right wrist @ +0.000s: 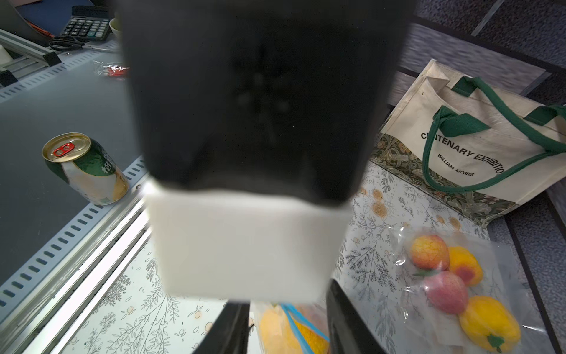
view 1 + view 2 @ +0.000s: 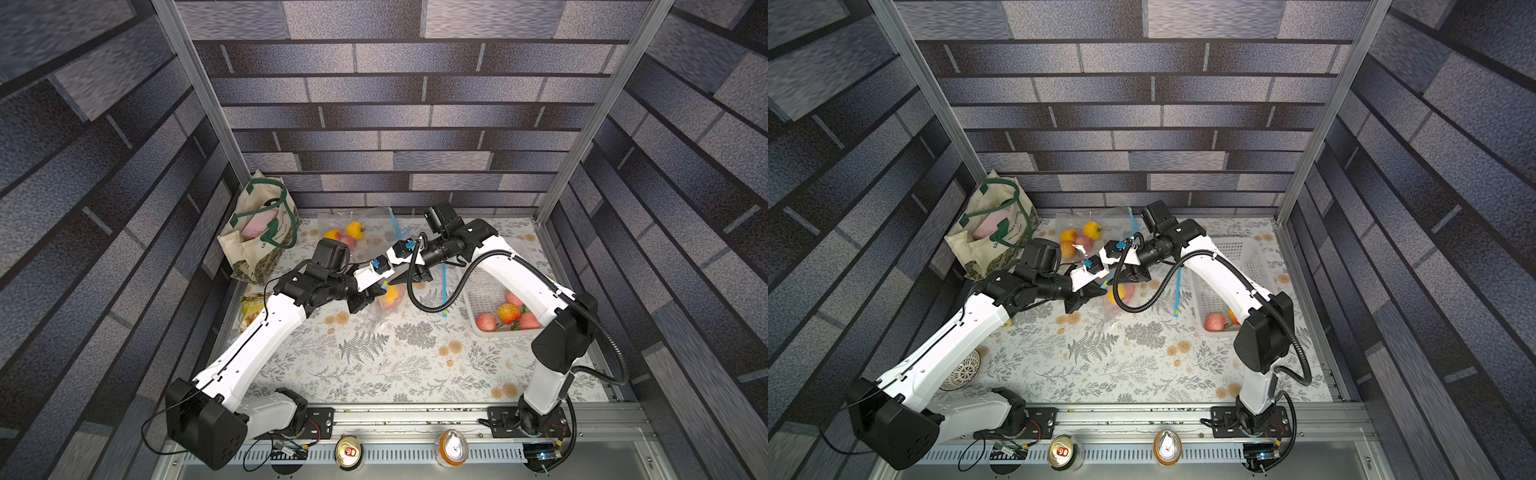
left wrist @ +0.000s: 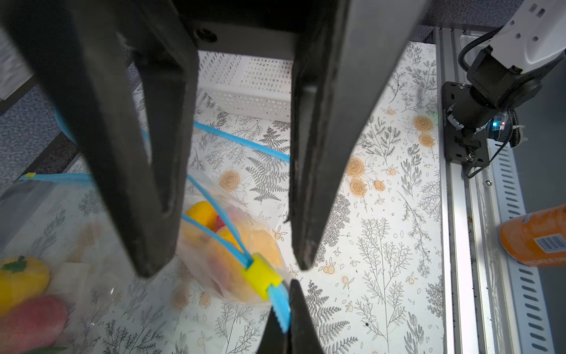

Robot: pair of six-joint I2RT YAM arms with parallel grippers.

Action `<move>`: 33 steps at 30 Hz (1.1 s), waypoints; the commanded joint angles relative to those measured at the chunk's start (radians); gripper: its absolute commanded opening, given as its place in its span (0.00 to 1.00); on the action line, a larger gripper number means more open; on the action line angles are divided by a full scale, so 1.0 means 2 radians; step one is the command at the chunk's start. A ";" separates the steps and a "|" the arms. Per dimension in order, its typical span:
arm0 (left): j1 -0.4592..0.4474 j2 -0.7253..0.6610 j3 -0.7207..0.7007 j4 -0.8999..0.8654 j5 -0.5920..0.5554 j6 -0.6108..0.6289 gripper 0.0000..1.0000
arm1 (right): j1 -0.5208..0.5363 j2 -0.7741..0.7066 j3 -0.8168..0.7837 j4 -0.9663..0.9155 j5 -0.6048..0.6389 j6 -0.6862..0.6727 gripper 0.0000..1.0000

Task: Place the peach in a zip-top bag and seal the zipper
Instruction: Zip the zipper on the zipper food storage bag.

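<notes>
A clear zip-top bag [image 2: 384, 309] [image 3: 226, 269] hangs mid-table, lifted by its blue zipper strip. The peach [image 2: 391, 296] [image 3: 202, 214] shows inside it as yellow-orange and pink fruit. My left gripper [image 2: 384, 287] [image 3: 284, 309] is shut on the zipper strip's end, just past the yellow slider [image 3: 262, 275]. My right gripper [image 2: 409, 277] [image 1: 288, 328] is open; its fingers [image 3: 137, 159] stand on either side of the bag's mouth without pinching it. The zipper's two tracks [image 3: 220, 214] are still parted behind the slider. In the right wrist view the left arm's body hides most of the scene.
A second clear bag of fruit [image 2: 353, 235] [image 1: 453, 282] lies at the back. A white basket [image 2: 482, 286] at right holds more peaches [image 2: 509, 313]. An empty flat bag's blue zipper [image 2: 444, 291] lies beside it. A tote bag [image 2: 262, 224] stands back left. Two cans [image 2: 348, 451] [image 2: 453, 446] stand at the front rail.
</notes>
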 commanded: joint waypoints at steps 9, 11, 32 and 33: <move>0.005 -0.012 -0.008 -0.003 0.004 0.019 0.00 | 0.016 0.041 0.045 -0.065 0.002 -0.038 0.40; 0.008 -0.013 -0.008 -0.003 0.002 0.018 0.00 | 0.016 0.045 0.051 -0.075 -0.001 -0.041 0.36; 0.022 -0.055 -0.056 0.018 0.009 0.006 0.00 | 0.006 0.060 0.042 -0.037 -0.005 -0.045 0.47; 0.023 -0.056 -0.057 0.020 0.009 0.005 0.00 | 0.006 0.063 0.046 -0.045 -0.008 -0.052 0.47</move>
